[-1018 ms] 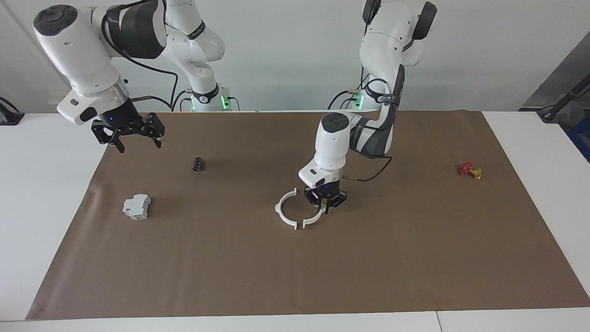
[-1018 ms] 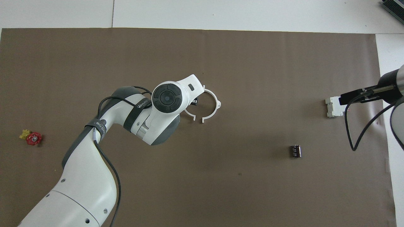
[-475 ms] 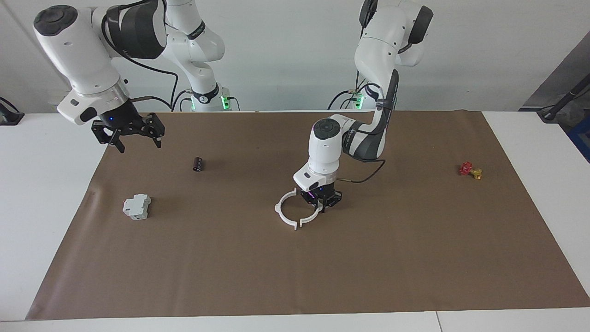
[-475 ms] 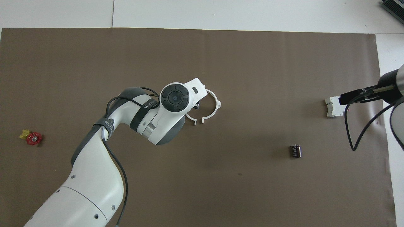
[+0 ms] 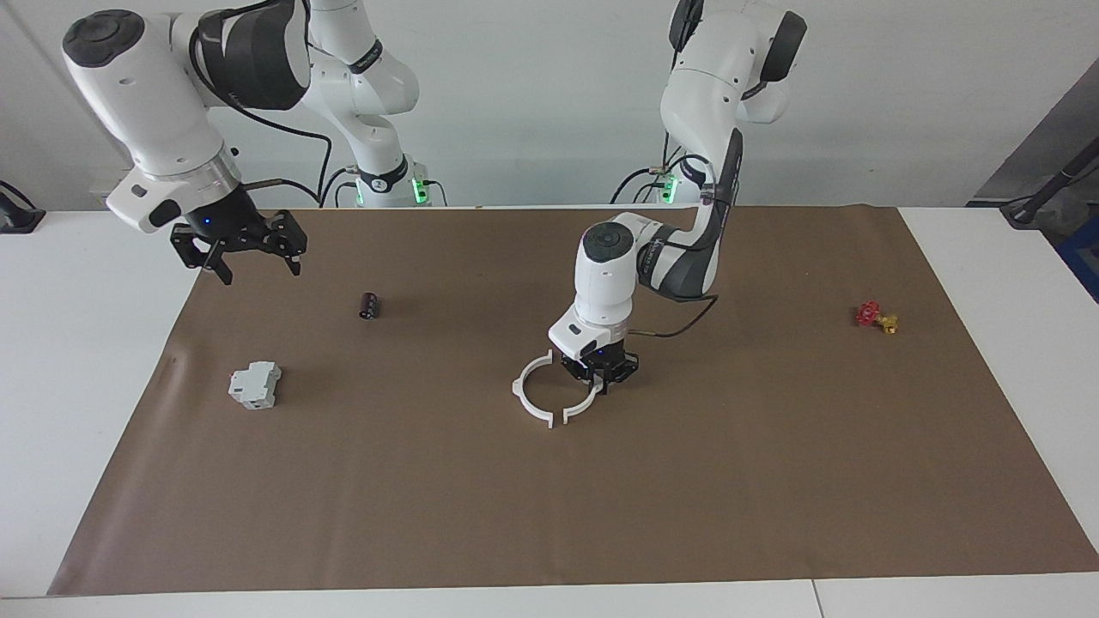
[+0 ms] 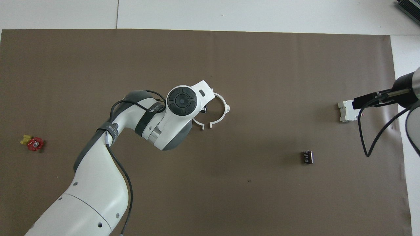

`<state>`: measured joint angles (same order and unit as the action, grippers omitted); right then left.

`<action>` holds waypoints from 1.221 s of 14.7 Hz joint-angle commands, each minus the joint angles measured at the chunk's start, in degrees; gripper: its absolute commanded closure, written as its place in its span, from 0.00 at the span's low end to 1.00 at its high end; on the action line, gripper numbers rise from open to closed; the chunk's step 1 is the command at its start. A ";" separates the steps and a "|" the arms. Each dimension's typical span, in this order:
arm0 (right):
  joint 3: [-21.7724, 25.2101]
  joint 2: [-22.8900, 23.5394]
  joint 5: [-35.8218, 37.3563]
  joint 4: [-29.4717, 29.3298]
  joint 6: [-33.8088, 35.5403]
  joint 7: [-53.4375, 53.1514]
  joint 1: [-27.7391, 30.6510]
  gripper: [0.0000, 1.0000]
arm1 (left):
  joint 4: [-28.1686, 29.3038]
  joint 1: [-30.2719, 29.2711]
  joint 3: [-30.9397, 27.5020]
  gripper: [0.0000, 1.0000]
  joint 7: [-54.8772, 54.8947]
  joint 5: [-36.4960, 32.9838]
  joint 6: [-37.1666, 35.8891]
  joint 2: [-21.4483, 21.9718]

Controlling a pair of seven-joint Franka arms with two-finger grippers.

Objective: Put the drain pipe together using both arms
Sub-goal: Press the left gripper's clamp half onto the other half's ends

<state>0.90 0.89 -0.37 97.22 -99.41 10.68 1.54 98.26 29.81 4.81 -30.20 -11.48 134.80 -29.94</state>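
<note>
Two white half-rings of the drain pipe (image 5: pixel 554 396) lie mid-mat, tabs facing across narrow gaps. Left gripper (image 5: pixel 598 376), fingertips clamped on the half-ring (image 5: pixel 590 396) toward the left arm's end, is the nearer one. Right gripper (image 5: pixel 251 257) waits, jaws apart, above the mat's edge at the right arm's end. A forearm band carries lettering, too small to read.

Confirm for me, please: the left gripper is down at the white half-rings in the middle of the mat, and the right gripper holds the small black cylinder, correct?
Not quite. The left gripper is indeed down at the white half-rings, but the right gripper holds nothing: it hangs open in the air at its own end of the mat. The black cylinder lies apart from it on the mat, as the facing view shows.
</note>
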 commanded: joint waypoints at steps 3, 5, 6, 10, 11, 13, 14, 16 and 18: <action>-0.28 -0.19 -1.12 0.69 -1.14 1.97 0.84 0.00 | -3.86 1.21 -1.12 1.00 -1.79 1.20 -2.17 -2.14; -0.28 -0.27 -1.04 0.69 -1.14 1.97 0.84 0.00 | -3.86 1.39 -1.12 1.00 -2.49 1.20 -2.35 -2.14; -0.28 -0.27 -1.04 0.69 -1.05 1.97 0.84 0.00 | -3.86 1.39 -1.12 1.00 -2.41 1.20 -2.44 -2.14; -0.28 -0.27 -1.04 0.69 -0.87 2.06 0.84 0.00 | -3.86 1.39 -1.12 1.00 -2.41 0.58 -2.18 -2.14; -0.28 -0.27 -1.04 0.69 -0.79 2.06 0.92 0.00 | -3.86 1.39 -1.12 1.00 -2.23 0.41 -2.09 -2.14; -0.28 -0.45 -1.12 0.69 -0.61 2.06 0.92 0.00 | -3.77 1.48 -1.12 1.00 -2.14 0.32 -2.09 -2.14; -0.28 -0.45 -1.12 0.69 -0.52 2.06 0.92 0.00 | -3.69 1.56 -1.12 1.00 -2.14 0.32 -2.09 -2.14; -0.28 -0.45 -1.04 0.69 -0.61 2.06 0.92 0.00 | -3.69 1.56 -1.12 1.00 -2.06 0.14 -1.74 -2.14; -0.28 -0.45 -1.12 0.69 -0.61 2.06 0.92 0.00 | -3.69 1.56 -1.12 1.00 -1.97 0.14 -1.47 -2.14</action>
<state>0.90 0.89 -0.37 97.24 -99.41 10.69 1.55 96.34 30.04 4.83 -31.77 -11.08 134.06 -31.02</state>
